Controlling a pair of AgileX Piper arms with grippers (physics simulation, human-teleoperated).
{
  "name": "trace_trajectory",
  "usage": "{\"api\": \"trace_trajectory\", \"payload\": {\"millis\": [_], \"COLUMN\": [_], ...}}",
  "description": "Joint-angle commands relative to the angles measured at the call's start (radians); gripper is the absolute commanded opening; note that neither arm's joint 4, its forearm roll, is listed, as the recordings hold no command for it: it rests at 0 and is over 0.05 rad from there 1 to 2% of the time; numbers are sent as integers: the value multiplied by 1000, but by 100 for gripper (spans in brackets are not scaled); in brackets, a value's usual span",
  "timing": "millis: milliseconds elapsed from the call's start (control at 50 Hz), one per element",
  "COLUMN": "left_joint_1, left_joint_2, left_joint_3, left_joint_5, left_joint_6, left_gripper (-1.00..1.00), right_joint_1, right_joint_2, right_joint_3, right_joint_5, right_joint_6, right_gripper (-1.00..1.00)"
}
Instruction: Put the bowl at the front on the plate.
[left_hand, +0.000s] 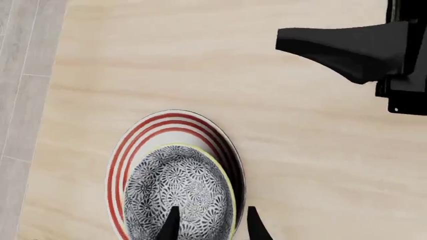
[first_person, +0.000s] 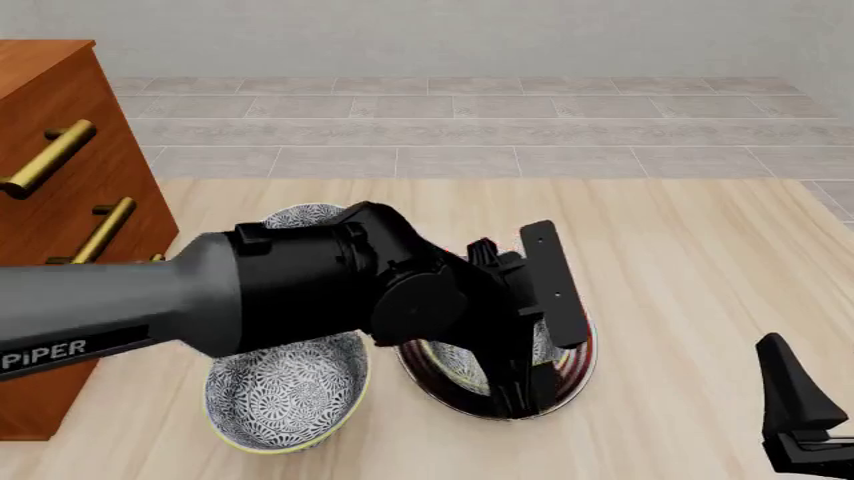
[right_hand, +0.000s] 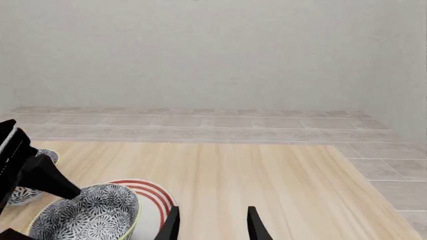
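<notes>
The bowl, blue-and-white floral with a pale yellow-green rim, rests inside the plate, white with red rings. My left gripper is right over it, open. One fingertip is over the bowl's inside and the other is outside its rim. In the front view my left arm hides most of the bowl and plate, and the left gripper points down at them. My right gripper hangs open and apart at the front right, holding nothing. The right wrist view also shows the bowl, the plate and the right gripper.
A second look-alike bowl stands on the table just left of the plate, and a third bowl lies behind my left arm. A wooden drawer cabinet with brass handles stands at the left edge. Tiled floor lies beyond the table.
</notes>
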Motion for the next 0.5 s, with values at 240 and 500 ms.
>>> {"api": "trace_trajectory", "payload": {"millis": [240, 500], "left_joint_1": [44, 57], "left_joint_2": [-159, -232], "left_joint_3": [-204, -378], "left_joint_5": [165, 279], "left_joint_6": [49, 22], "left_gripper": [100, 100], "right_joint_1": [-3, 8], "right_joint_2": [0, 0], "right_joint_3": [-8, -4], "right_joint_5": [4, 5], "right_joint_6": [-4, -15], "right_gripper": [100, 100]}}
